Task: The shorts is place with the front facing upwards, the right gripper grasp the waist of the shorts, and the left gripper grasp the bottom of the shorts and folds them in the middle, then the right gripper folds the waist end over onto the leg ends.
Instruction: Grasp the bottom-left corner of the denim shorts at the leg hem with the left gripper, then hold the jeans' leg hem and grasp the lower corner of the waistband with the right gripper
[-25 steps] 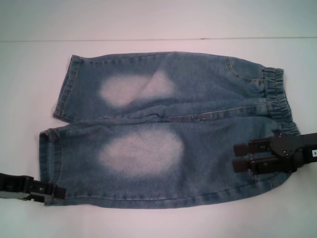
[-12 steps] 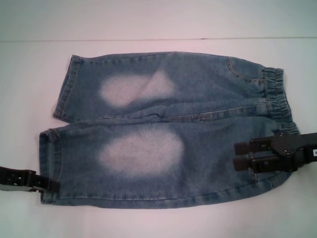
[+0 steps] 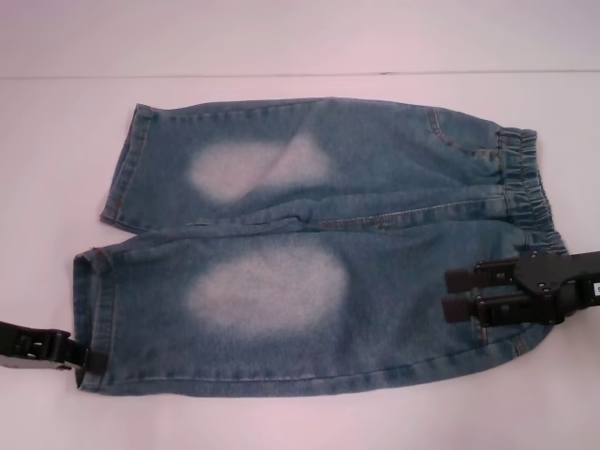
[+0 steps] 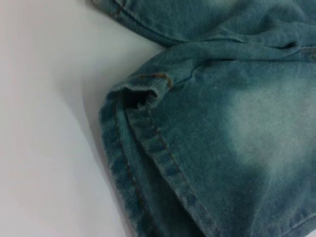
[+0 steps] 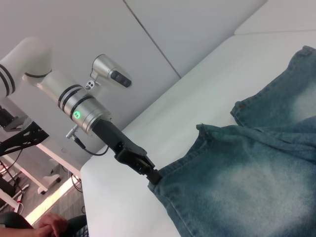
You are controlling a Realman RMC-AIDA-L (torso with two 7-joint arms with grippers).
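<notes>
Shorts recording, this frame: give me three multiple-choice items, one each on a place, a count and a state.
1. The left gripper is at:
A. the waistband
B. a near leg-hem corner
C. the crotch

2. Pale faded patches on the shorts:
A. one
B. two
C. four

3. The shorts are:
A. spread flat, unfolded
B. folded in half
C. lifted clear

Answers: 1 B, its tip meets the hem corner in the head and right wrist views. 2 B, one oval per leg. 3 A, both legs lie open on the table.
</notes>
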